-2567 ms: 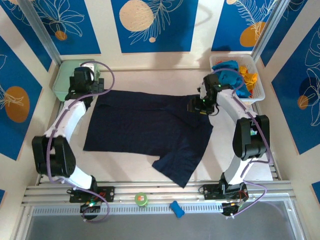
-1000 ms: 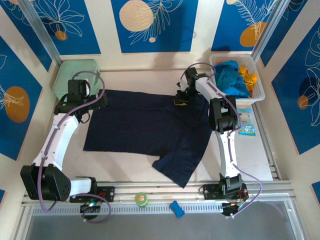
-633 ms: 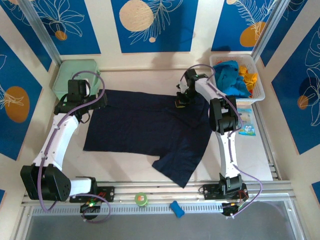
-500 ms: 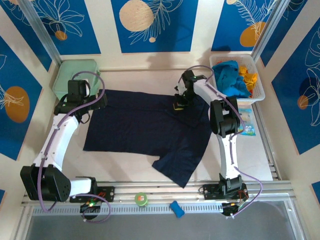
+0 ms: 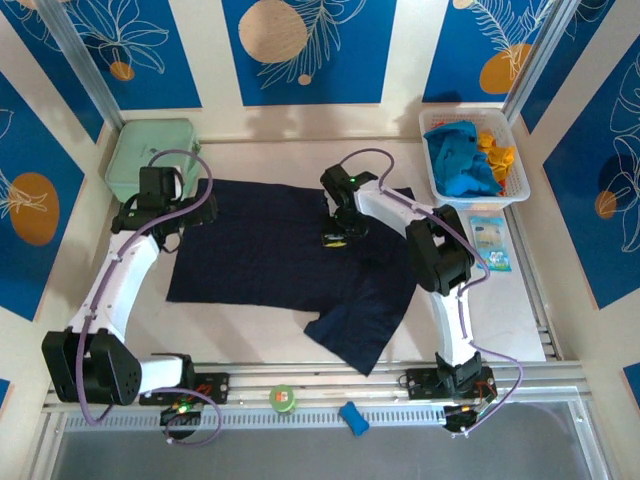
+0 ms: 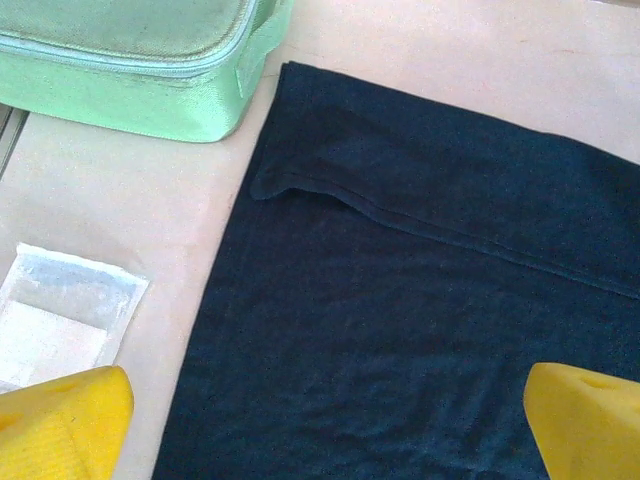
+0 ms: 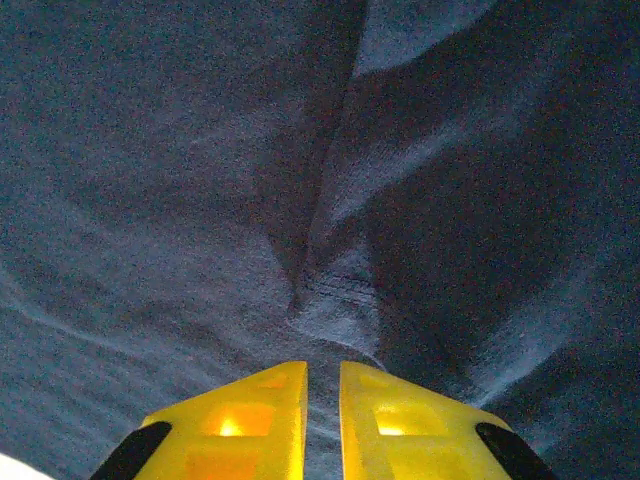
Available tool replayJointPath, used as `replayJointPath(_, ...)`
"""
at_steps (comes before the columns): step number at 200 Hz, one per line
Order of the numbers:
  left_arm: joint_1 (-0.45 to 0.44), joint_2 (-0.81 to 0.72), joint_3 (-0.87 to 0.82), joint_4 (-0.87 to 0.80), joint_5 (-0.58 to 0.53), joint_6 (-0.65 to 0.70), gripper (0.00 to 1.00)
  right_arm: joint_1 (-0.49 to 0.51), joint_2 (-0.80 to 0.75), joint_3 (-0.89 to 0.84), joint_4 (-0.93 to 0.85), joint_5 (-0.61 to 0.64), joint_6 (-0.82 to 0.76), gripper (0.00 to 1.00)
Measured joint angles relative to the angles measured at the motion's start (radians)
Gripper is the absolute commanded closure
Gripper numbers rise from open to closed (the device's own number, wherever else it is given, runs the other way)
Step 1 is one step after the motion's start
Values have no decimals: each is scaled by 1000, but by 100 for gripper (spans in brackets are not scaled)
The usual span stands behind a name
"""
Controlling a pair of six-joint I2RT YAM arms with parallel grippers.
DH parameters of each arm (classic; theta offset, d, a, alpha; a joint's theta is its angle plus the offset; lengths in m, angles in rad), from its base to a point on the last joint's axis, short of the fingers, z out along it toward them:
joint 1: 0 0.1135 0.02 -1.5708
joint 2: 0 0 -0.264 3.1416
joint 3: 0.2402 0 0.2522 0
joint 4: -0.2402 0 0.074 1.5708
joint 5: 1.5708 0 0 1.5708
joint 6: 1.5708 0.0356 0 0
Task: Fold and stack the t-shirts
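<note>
The right claw [image 5: 335, 230] has travelled from the far right shoulder of the navy t-shirt [image 5: 265, 255] in toward the garment's middle within the last half second; its wrist view shows the two yellow fingers [image 7: 250, 410] almost together just over the dark cloth, with creases beyond them and no ridge pinched between, so it is not holding the navy t-shirt. How the right side lies is hard to judge, because the arm lies across it.

The left claw [image 5: 185, 212] has moved nearer the robot's bases; it hangs released, fingers spread wide, straddling the shirt's left edge just below the far left corner, with the mint-green box [image 6: 130, 60] beyond and a small clear packet [image 6: 60, 320] on the bare worktop [image 5: 300, 160] beside it; it holds no cloth.

The navy t-shirt lies spread on the worktop between the arms, its near right part skewed toward the robot's bases; the turquoise t-shirt [image 5: 455, 150] and the orange t-shirt [image 5: 497, 152] sit bunched in the white basket [image 5: 522, 192] at the far right.

In my judgement the shirt is still being spread out; nothing is folded flat or stacked yet, so the task is early; the left edge is not pinned, and the whole shirt may slide rather than spread.
</note>
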Motion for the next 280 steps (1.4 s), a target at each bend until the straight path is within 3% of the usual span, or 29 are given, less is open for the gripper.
replayJointPath(65,0,0,0,0,3,1,0,43,-40,-1,-32,100,72,76)
replayJointPath(87,0,0,0,-10,-4,-4,0,16,-103,-14,-31,120,72,76)
replayJointPath(112,0,-6,0,-58,-32,-45,0,-29,-191,-69,-31,152,67,66)
replayJointPath(129,0,-27,0,-104,-47,-75,0,-68,-261,-149,-33,180,62,65)
replayJointPath(156,0,-74,-7,-152,-50,-126,1,-171,-349,-312,-32,180,59,74)
replayJointPath(187,0,-116,-52,-180,-40,-180,0,-313,-330,-418,-22,159,61,90)
replayJointPath(219,0,-135,-80,-226,-25,-216,0,-339,-253,-432,-1,156,52,100)
replayJointPath(280,0,-243,-154,-266,-24,-271,1,-364,-105,-274,-70,167,18,100)
